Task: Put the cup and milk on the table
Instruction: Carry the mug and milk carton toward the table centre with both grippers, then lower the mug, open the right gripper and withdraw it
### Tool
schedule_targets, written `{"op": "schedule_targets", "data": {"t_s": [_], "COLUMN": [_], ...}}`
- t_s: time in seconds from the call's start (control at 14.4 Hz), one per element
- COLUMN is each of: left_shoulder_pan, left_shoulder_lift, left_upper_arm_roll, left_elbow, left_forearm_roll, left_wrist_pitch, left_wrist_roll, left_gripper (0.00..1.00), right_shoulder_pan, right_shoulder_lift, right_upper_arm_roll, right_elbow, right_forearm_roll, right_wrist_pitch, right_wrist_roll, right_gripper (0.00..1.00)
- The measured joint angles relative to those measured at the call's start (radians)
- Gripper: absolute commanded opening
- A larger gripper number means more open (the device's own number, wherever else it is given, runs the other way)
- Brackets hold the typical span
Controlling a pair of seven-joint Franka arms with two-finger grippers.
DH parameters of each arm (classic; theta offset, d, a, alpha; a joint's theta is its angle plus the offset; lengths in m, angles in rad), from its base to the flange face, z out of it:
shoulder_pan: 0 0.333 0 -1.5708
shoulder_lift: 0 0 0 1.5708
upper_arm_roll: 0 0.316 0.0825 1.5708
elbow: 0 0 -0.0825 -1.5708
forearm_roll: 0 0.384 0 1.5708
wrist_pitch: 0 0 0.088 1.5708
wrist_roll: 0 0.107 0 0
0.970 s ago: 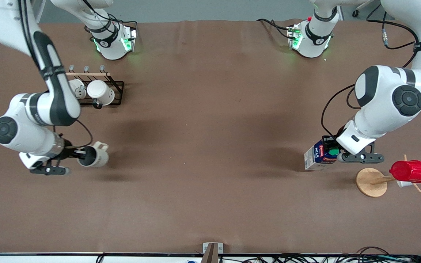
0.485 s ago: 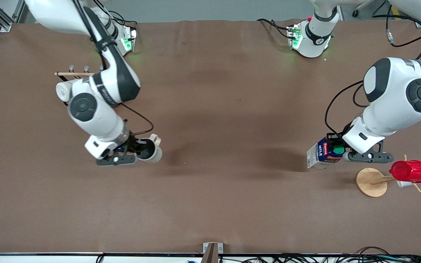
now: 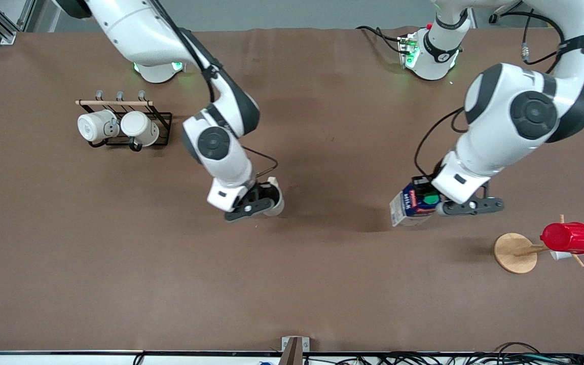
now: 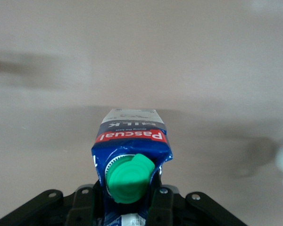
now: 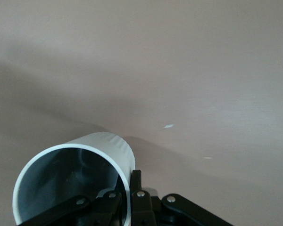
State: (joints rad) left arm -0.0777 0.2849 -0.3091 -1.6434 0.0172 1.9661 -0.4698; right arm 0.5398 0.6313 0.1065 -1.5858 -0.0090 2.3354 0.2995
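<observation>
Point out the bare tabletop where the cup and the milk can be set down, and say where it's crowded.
Bare table runs wide between the mug rack and the peg stand, including under the right gripper holding the cup and the left gripper holding the milk. The strip nearest the front camera is bare too. Crowded only at the rack and around the stand's red cup.

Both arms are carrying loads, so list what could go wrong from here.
The right gripper pinches only the cup's rim, so the cup may swing or slip. The milk hangs tilted in the left gripper and might topple if released that way. Both loads are over the table's middle; the arms may crowd each other.
</observation>
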Motion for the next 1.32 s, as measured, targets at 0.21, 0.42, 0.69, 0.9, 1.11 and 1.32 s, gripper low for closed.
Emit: {"op": "schedule_targets", "data": {"t_s": [0.21,0.42,0.69,0.9,1.11,1.32], "left_shoulder_pan": [-0.092,-0.18,-0.241,-0.266,-0.289,-0.306], "left_shoulder_lift": [0.055,0.128,0.215,0.26,0.292,0.317], "left_upper_arm_roll": [-0.002,-0.002,-0.002,-0.002,-0.002,-0.002], "left_elbow": [0.049,0.096,0.161,0.183,0.19,0.199], "left_forearm_roll": [0.0,0.0,0.0,0.0,0.0,0.0], "left_wrist_pitch": [0.0,0.0,0.001,0.003,0.031,0.069], "left_wrist_roll": [-0.15,-0.25,-0.303,-0.319,-0.323,-0.323], "left_gripper": [0.29,0.29,0.29,0.29,0.27,0.27], "right_shoulder_pan": [0.055,0.076,0.076,0.074,0.069,0.039], "right_shoulder_lift": [0.042,0.062,0.083,0.083,0.062,-0.04], "right_upper_arm_roll": [0.0,0.0,-0.005,-0.006,-0.008,-0.011], "right_elbow": [0.025,0.03,0.031,0.039,0.065,0.081], "right_forearm_roll": [-0.016,-0.048,-0.092,-0.115,-0.115,-0.115], "right_wrist_pitch": [0.039,0.064,0.077,0.079,0.075,-0.066], "right_wrist_roll": [0.007,0.008,0.02,0.026,0.074,0.161], "right_gripper": [0.02,0.05,1.0,1.0,1.0,1.0]}}
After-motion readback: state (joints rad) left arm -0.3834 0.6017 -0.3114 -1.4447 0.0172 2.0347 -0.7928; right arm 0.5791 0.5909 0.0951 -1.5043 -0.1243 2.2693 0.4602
